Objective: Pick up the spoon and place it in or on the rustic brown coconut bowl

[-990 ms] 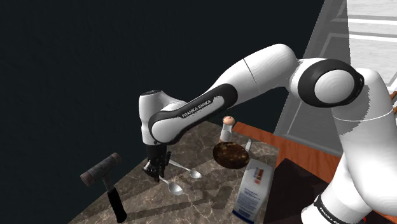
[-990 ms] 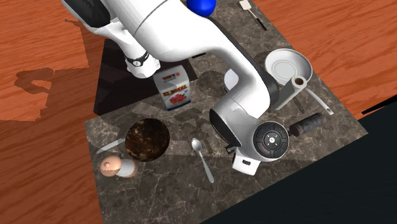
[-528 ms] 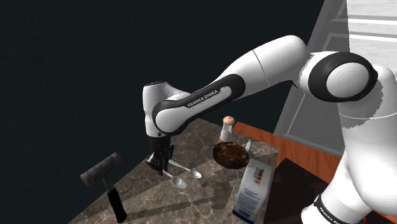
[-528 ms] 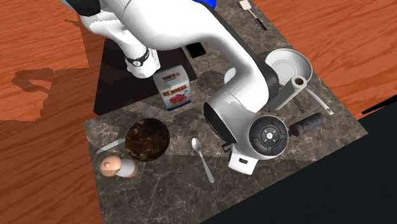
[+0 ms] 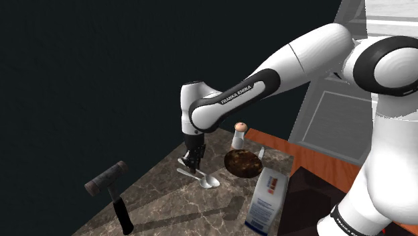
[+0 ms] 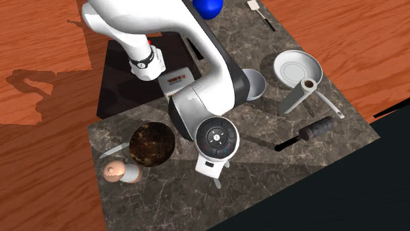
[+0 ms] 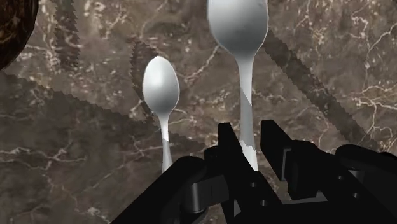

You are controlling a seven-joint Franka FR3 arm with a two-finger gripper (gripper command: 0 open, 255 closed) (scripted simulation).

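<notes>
Right up close, the jaws are pinched narrow on the handle of the spoon [image 7: 237, 28], whose long axis runs straight out from them, bowl end foremost. Just beside it a second spoon [image 7: 160, 83] lies on the marbled counter [image 7: 76, 159]. Farther off on that same side sits the dark coconut bowl [image 5: 242, 163]; the carry, I'd judge, swings that way.

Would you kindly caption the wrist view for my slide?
Gripper clasps one spoon by its handle; a second spoon lies on the counter.
</notes>
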